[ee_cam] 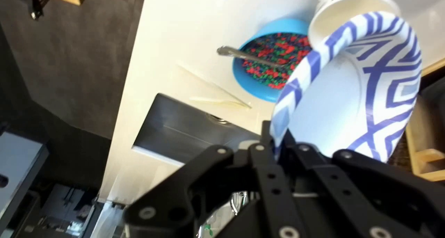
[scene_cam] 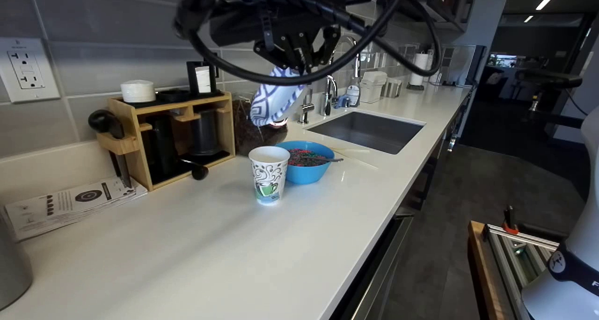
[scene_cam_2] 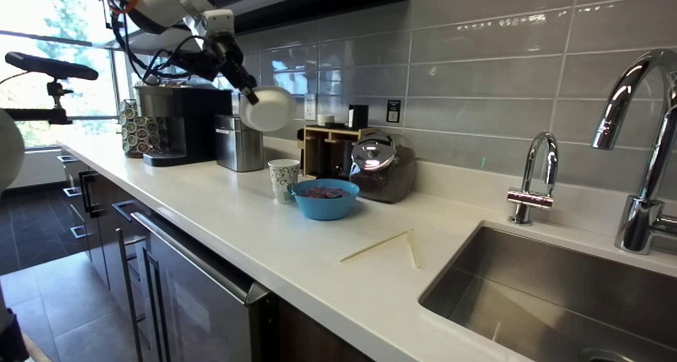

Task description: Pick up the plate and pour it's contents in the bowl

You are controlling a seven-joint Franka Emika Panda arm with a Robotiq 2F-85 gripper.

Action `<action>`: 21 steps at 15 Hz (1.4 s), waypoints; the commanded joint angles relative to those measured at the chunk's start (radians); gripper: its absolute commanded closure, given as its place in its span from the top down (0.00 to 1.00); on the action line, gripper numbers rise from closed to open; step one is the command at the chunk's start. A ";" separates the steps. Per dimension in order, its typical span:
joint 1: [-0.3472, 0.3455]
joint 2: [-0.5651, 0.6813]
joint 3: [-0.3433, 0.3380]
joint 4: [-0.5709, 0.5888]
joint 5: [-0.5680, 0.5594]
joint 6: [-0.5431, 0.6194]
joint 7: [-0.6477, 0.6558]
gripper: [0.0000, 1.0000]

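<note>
All but done pouring into the blue bowl (scene_cam_2: 325, 209), pinching in gripper (ee_cam: 277, 143) a tilted plate (ee_cam: 332, 102), apparently empty though partly hidden; next, level and set down.

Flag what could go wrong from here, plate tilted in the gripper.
Slip: the gripper pinches the plate only at its rim, so it might twist or drop.
Knock: the paper cup stands close beside the blue bowl; if the plate swings low, it could tip the cup.
Snag: the metal utensil juts past the bowl's rim; catching its handle could scatter the coloured bits.
</note>
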 commanded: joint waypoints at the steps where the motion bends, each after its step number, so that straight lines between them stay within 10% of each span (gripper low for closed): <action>1: -0.041 -0.127 -0.039 -0.169 0.061 0.241 0.045 0.01; 14: -0.224 -0.260 -0.220 -0.621 0.367 1.271 -0.217 0.01; 16: -0.187 -0.266 -0.236 -0.687 0.527 1.390 -0.387 0.01; 21: 0.190 -0.302 -0.456 -0.768 0.904 1.475 -0.778 0.01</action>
